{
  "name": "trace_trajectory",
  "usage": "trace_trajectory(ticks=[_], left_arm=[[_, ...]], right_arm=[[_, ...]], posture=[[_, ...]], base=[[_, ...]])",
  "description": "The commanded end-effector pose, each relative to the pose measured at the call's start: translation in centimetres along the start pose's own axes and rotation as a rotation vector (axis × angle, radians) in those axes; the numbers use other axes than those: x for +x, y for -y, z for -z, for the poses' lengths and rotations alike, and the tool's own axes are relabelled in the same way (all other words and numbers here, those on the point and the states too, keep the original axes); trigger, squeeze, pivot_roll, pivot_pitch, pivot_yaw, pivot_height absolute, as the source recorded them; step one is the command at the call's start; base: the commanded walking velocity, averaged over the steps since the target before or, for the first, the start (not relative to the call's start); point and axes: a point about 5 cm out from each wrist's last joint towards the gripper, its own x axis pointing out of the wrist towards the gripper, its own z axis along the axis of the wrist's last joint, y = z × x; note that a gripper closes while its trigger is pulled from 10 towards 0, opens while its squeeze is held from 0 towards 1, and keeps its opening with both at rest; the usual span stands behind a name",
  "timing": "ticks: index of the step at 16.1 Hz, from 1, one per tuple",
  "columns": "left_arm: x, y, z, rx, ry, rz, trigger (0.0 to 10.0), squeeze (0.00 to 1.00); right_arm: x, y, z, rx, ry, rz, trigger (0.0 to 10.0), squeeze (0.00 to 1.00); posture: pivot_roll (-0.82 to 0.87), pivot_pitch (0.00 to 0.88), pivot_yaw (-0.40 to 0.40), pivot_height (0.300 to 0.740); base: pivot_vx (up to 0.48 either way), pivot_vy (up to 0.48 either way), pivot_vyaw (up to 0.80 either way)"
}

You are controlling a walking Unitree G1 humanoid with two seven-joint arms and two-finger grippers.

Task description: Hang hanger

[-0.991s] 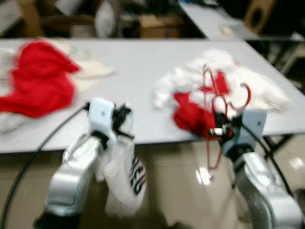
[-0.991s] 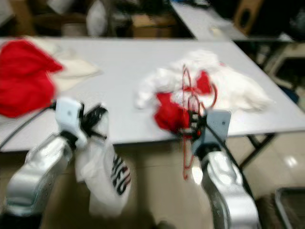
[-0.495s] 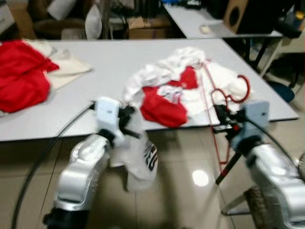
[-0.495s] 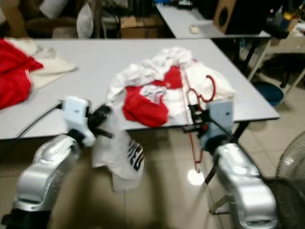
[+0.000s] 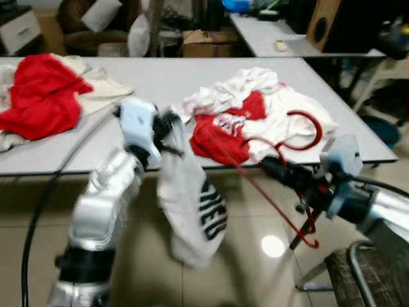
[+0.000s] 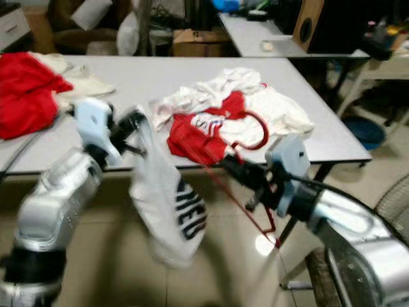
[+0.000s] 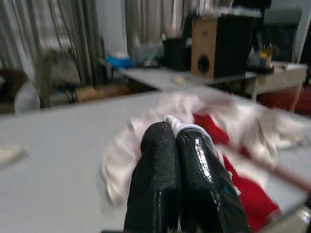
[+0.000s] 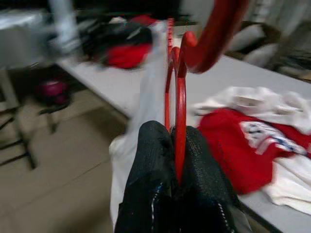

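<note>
Red hanger [image 8: 179,104] pinched between the right gripper's [image 8: 177,141] fingers.

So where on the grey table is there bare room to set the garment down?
The grey table is bare between the red clothes at its left end and the red-and-white clothing pile at its right, reaching the far edge. The right end is crowded. The left gripper holds the white garment; the right gripper holds the red hanger.
</note>
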Motion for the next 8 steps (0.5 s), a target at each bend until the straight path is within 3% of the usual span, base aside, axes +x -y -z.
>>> trace_trajectory(ticks=[1,4,8], left_arm=[[0.7,-0.6,-1.2,0.009,0.041,-0.002,10.0,0.00],[1.7,-3.1,-2.2,0.053,0.038,-0.085,10.0,0.00],[2.7,-4.3,-3.4,0.105,0.057,-0.065,10.0,0.00]], right_arm=[[-0.5,-0.2,-0.4,-0.009,-0.017,-0.049,10.0,0.00],[-1.3,-0.1,-0.4,-0.030,-0.081,-0.109,10.0,0.00],[-1.6,0.0,-0.7,-0.045,-0.098,-0.136,10.0,0.00]], posture=[[-0.10,0.000,-0.002,0.740],[-0.09,0.000,-0.009,0.740],[-0.09,0.000,0.002,0.740]], base=[[0.315,0.000,0.00],[0.379,0.000,0.00],[0.402,0.000,0.00]])
